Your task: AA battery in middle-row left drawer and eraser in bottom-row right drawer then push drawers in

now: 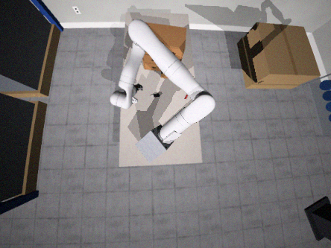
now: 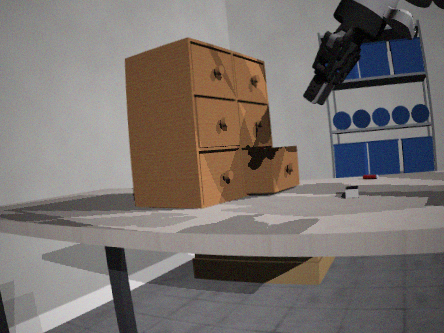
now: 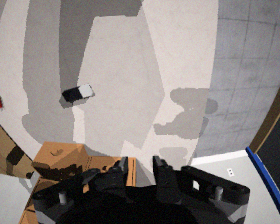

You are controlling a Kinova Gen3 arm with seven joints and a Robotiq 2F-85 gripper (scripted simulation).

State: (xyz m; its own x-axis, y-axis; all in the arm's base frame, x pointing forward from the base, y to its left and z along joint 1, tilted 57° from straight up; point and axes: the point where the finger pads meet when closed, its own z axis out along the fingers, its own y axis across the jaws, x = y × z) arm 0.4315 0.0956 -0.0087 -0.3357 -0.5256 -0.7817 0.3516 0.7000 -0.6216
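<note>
The small wooden chest (image 2: 200, 122) stands on the table, with two columns and three rows of drawers. Its bottom-row right drawer (image 2: 272, 169) is pulled partly out; the other drawers look pushed in. From above, the chest (image 1: 165, 44) is half hidden under my arm. My gripper (image 2: 314, 97) hangs in the air to the right of the chest, well above the table, partly open with nothing between the fingers. A small black-and-white object (image 2: 351, 193) lies on the table and also shows in the wrist view (image 3: 78, 93); I cannot tell whether it is the battery or the eraser.
A small red object (image 2: 370, 176) lies farther back on the table. A cardboard box (image 1: 279, 55) stands on the floor to the right of the table. A blue shelf rack (image 2: 382, 112) stands behind it. My arm's base (image 1: 150, 147) sits at the table's near end.
</note>
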